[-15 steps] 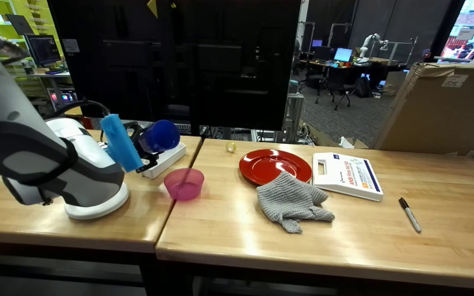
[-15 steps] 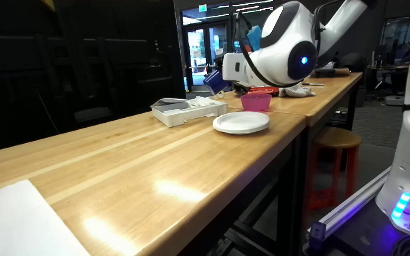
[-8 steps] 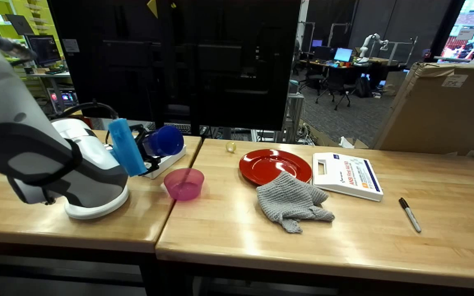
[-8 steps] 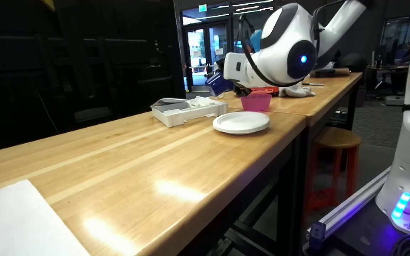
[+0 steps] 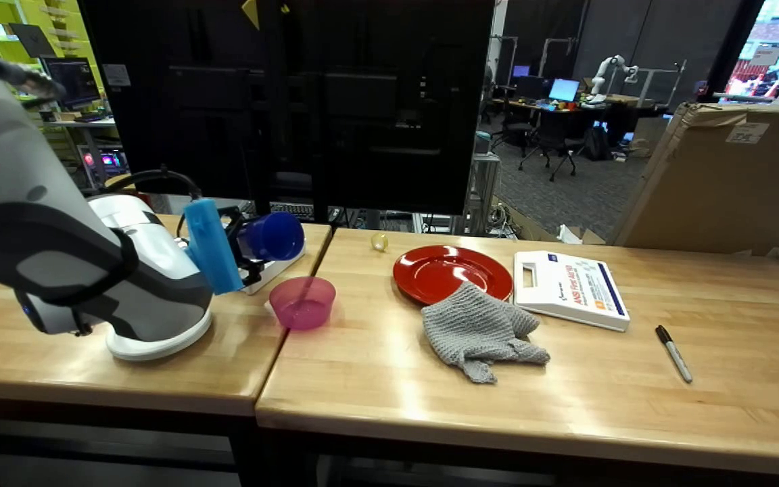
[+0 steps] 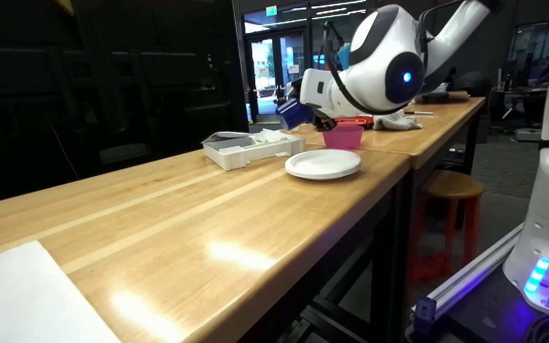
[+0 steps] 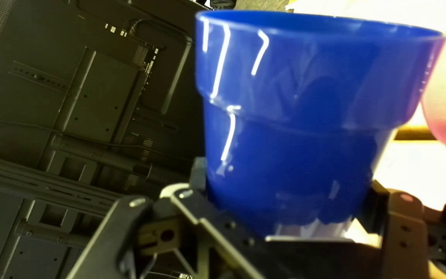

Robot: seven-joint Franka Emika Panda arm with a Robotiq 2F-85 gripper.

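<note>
One blue cup [image 7: 300,116] in your gripper [image 7: 287,189]: your jaws stand well apart and pinch both sides of its lower end, so you've got a proper hold. It's up off the table [image 5: 362,379] and tilted, mouth toward 12 o'clock in the wrist view. Clock times from here count from the cup. In an exterior view your pink bowl [image 5: 302,304] is near but apart, at 5. Also in an exterior view, white plates [image 6: 323,163] sit at 5 and a white tray [image 6: 260,155] around 7:30. Red plate [image 5: 452,270] just past 3, gray knit cloth [image 5: 477,331] at 4. Next, a white case [image 5: 569,287] at 3, and yep, you can read "ANSI First Aid Kit"; the smaller print's too fuzzy. Marker [image 5: 675,355] between 3 and 4. Way back near 3, a cardboard box [image 5: 741,189] wears a label [image 5: 748,132] too blurry to read.
</note>
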